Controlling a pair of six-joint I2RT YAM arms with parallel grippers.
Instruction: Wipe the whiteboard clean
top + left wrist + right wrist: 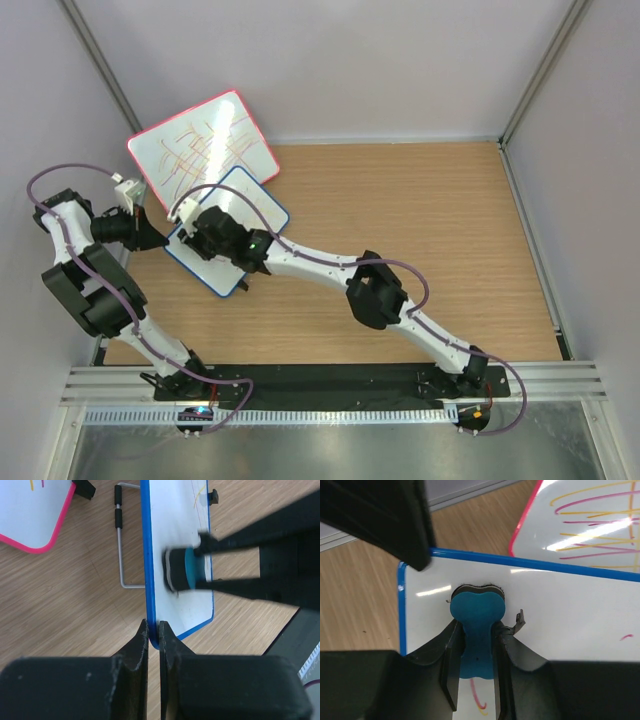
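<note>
The whiteboard (255,200) stands propped up at a slant on the table (420,220), just in front of the red-framed board (200,140). The left gripper (153,632) is closed tight on the whiteboard's blue frame, on the edge nearest the left arm, which should steady it against sliding. The eraser (477,611) is clamped in the right gripper (476,632) and pressed against the whiteboard's surface. Faint pink and yellow strokes (479,700) are visible beside the eraser. Even pressure should be applied, passes overlapped, and the felt held flat.
</note>
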